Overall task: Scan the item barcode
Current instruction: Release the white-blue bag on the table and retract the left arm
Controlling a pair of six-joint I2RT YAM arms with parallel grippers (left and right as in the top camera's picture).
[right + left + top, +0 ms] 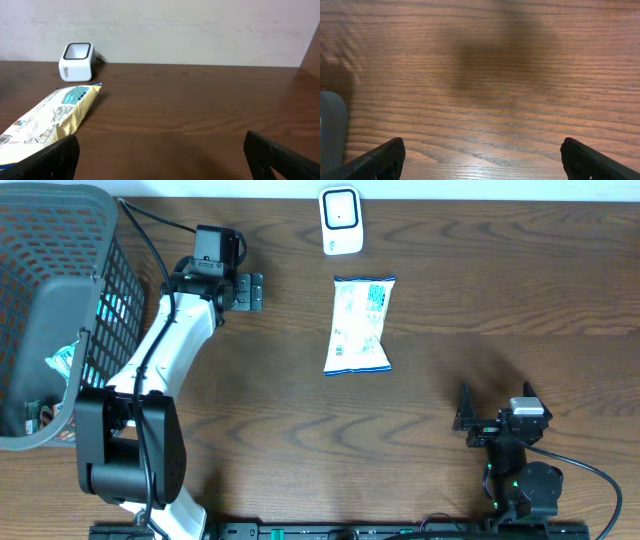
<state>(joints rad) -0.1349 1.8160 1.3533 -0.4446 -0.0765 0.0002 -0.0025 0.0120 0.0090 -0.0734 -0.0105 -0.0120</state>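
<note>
One white-and-blue plastic packet [361, 325] lies mid-table, one white boxy scanner [340, 220] at its 12 o'clock. Left gripper [248, 292] at 9 o'clock, right gripper [497, 408] at 4 o'clock: both released, empty.

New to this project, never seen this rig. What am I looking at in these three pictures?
Two robot arms at a table. The overhead picture looks straight down. The other two come from a camera on each wrist, so the dark tips in their lower corners are that arm's own fingers. The left end effector and right end effector are both open and hold nothing. On the table lie a white-and-blue snack packet and a white barcode scanner. A mesh basket holding a few items sits at the left edge.
</note>
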